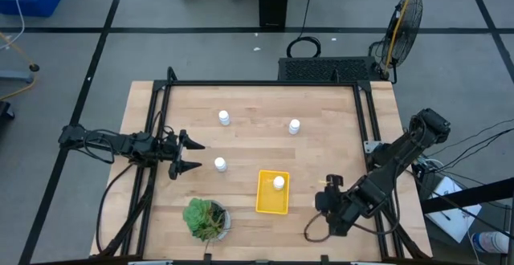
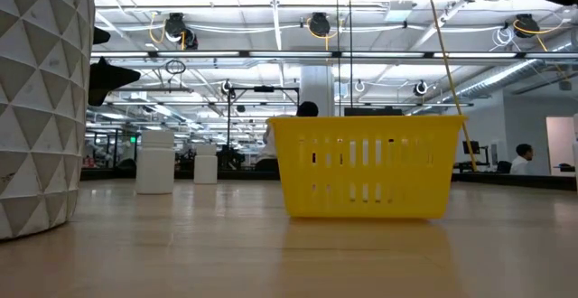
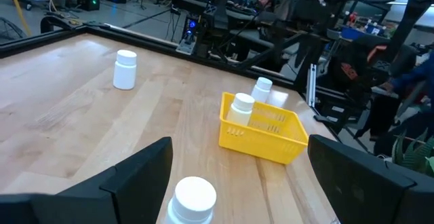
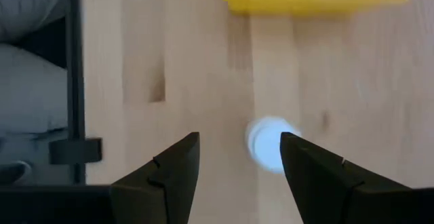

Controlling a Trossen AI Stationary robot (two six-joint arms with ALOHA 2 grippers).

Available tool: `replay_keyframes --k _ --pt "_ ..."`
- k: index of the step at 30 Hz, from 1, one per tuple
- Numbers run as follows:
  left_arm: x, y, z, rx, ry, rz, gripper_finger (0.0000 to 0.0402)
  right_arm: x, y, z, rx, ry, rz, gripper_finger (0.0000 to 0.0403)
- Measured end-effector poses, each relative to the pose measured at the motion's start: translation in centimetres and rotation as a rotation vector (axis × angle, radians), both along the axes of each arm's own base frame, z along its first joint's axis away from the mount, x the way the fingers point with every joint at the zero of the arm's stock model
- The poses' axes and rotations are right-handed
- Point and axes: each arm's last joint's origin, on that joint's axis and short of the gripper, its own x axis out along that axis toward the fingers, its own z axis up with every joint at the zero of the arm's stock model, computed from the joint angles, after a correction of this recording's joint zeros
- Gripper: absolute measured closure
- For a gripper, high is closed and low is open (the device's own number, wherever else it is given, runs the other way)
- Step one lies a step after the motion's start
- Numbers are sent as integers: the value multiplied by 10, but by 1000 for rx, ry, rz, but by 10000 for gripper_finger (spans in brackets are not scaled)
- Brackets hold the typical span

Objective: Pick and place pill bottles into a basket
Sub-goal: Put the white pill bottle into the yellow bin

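High view, one pill bottle [image 1: 279, 182] in basket [image 1: 271, 203]

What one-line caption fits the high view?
One pill bottle sits in the yellow basket, three stand loose, as the open left hand holds still short of one.

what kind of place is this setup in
Probably a robotics lab or open workshop floor. The light wooden table sits in a black metal frame on a grey floor marked with dark tape lines, the low view shows bright ceiling strip lights and workstations behind, and people sit at desks.
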Motion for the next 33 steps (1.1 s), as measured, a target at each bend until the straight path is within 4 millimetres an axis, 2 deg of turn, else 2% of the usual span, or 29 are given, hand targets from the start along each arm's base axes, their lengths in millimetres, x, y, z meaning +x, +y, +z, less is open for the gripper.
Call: replay_keyframes --k 4,11,17,27,33 --pt "0 0 0 15 -2 -1 55 -1 -10 -5 -17 54 -118 199" --pt "0 0 0 23 -2 -2 55 -2 -16 -24 0 109 -119 154" --pt "0 0 0 22 -3 -2 55 2 -14 -33 40 59 -91 126" --pt "0 0 0 20 -2 -2 55 -2 -17 -58 48 45 -81 126" --pt "0 0 0 13 -2 -1 55 -2 -17 -62 65 34 -98 124"
